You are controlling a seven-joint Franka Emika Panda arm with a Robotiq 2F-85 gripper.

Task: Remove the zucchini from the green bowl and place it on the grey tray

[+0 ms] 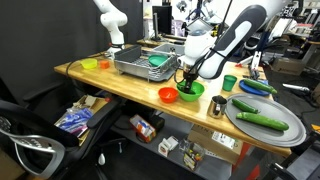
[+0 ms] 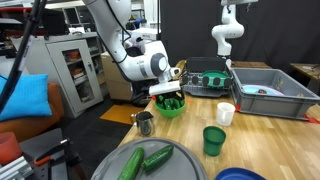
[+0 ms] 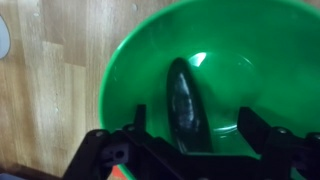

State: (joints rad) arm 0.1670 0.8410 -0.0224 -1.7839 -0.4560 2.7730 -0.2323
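- Two long dark-green vegetables [image 1: 258,119] lie on the large round flat grey tray [image 1: 275,138] in an exterior view, well apart from the small round deep-green plastic bowl [image 1: 192,93]. The black gripper [image 1: 186,80] dips into that bowl and hides its contents; its fingertips cannot be made out.
- In an exterior view the gripper [image 2: 170,97] sits low in the green bowl [image 2: 172,109]. The grey tray [image 2: 185,165], nearer the camera than the bowl, is cut off by the lower edge.
- In the wrist view, a dark, blurred zucchini [image 3: 187,105] lies on the floor of the green bowl [image 3: 130,70]. The gripper [image 3: 190,128] has its fingers [image 3: 138,122] spread, one on either side of the zucchini and clear of it, their tips dim.
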